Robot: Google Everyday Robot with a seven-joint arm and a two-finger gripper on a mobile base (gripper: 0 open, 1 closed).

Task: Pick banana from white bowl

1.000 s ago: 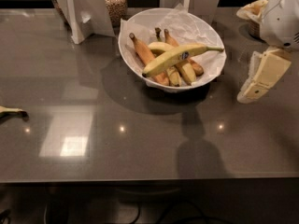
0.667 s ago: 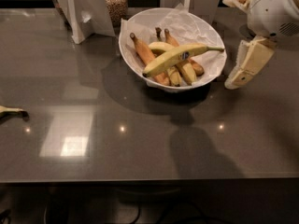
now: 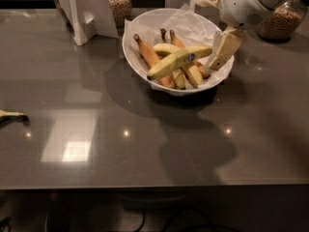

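Approach phase, I'd say: the cream two-finger gripper [image 3: 223,50] hangs at the right rim of the large paper-lined white bowl [image 3: 140,23], holding nothing, wide open. Inside, the long yellow-green stickered banana [image 3: 179,61] lies atop the other bananas [image 3: 149,57]; next, descend over its stem end

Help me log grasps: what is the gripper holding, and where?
Nothing, apparently: the gripper is over the round white bowl, beside the long yellow-green banana lying there.
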